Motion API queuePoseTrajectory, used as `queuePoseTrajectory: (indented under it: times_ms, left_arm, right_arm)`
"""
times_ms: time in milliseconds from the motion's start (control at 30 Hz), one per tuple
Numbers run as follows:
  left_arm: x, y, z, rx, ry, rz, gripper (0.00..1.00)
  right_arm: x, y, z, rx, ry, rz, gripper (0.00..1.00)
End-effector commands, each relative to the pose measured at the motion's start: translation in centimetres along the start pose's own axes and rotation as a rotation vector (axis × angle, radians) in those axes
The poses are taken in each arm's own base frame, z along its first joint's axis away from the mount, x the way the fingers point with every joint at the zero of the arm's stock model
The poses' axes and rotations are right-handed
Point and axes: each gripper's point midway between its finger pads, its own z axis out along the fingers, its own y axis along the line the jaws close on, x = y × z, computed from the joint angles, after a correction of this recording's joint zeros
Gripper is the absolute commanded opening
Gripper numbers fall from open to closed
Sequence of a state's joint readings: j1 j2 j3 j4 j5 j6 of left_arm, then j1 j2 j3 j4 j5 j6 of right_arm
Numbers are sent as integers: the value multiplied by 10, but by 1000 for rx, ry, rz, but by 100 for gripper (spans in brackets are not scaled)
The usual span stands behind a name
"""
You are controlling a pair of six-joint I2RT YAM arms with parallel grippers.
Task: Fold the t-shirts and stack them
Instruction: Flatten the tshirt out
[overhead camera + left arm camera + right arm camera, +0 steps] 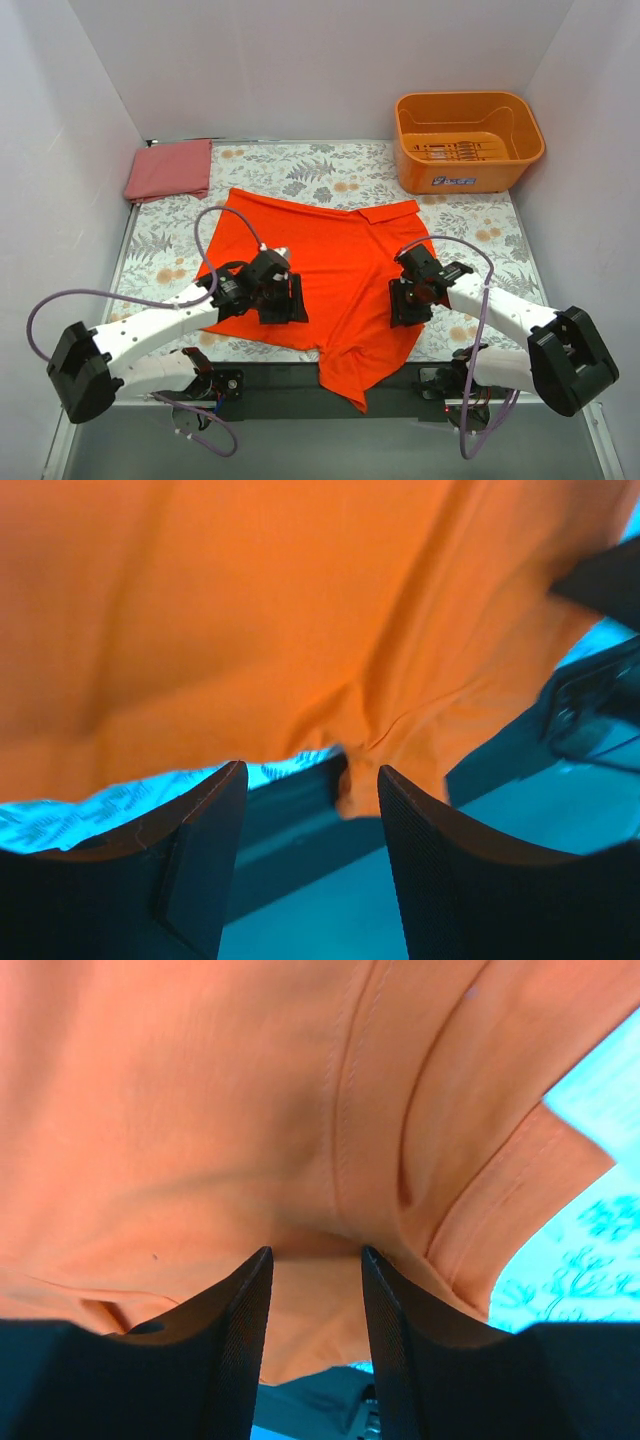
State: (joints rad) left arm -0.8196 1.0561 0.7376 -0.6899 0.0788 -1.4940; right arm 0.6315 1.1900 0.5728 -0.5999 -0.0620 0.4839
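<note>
While you look down from the top camera, you see the orange-red t-shirt (340,265) spread roughly flat in the middle of the floral table cover (300,165). One pointed corner hangs past the near edge, over the dark strip between the arm bases. A small flap is turned over at the shirt's far right corner.

Your left gripper (283,300) is raised over the shirt's left near edge. In its wrist view the fingers (200,860) stand well apart. A narrow pucker of the hem dips between them and touches neither, so nothing is pinched.

Your right gripper (410,303) sits over the shirt's right edge. Its fingers (240,1330) are also parted, with orange cloth and a stitched seam showing through the gap. You cannot see the cloth being clamped there either.

The pinkish-red t-shirt (168,170) lies as a folded rectangle in the far left corner, well apart from both arms. The orange tub (468,140) stands in the far right corner.
</note>
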Motion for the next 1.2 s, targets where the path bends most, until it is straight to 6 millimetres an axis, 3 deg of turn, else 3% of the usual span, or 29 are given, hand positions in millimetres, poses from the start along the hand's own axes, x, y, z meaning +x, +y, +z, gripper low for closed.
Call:
queuePoseTrajectory:
  times_ms: [0, 167, 300, 333, 433, 467, 600, 700, 767, 867, 933, 1033, 1167]
  left_arm:
    - [34, -11, 8, -35, 113, -6, 54]
    - [56, -27, 20, -40, 189, 65, 52]
    - [48, -32, 27, -49, 156, 68, 51]
    - [36, -29, 31, -85, 97, 67, 50]
    - [8, -14, 36, -169, 0, 19, 47]
    - [-1, -7, 38, -188, -22, -7, 46]
    - [-46, 23, 40, -188, -109, -160, 43]
    - [-61, 34, 47, -209, -125, -151, 43]
    - [-70, 48, 54, -262, -125, -152, 44]
    - [-83, 60, 56, -302, -149, -167, 43]
    - [-88, 58, 54, -292, -159, -161, 43]
    - [-95, 58, 48, -296, -190, -138, 44]
    - [-111, 74, 37, -353, -252, -129, 44]
  right_arm:
    - [-22, -12, 8, -11, -61, 3, 49]
    - [-63, -42, 9, 22, -147, 106, 49]
    - [-102, -57, 8, 62, -187, 121, 49]
    - [-117, -58, 7, 72, -193, 121, 49]
    - [-134, -75, 10, 118, -194, 132, 50]
    - [-145, -91, 6, 177, -219, 143, 50]
    - [-169, -123, -5, 234, -265, 189, 50]
    - [-197, -132, -20, 232, -341, 192, 50]
    - [-210, -122, -30, 182, -370, 172, 50]
    - [-209, -98, -44, 73, -405, 154, 50]
    - [-191, -79, -48, -3, -397, 134, 50]
    - [-150, -51, -47, -69, -310, 82, 50]
    - [-90, -19, -39, -54, -181, -1, 50]
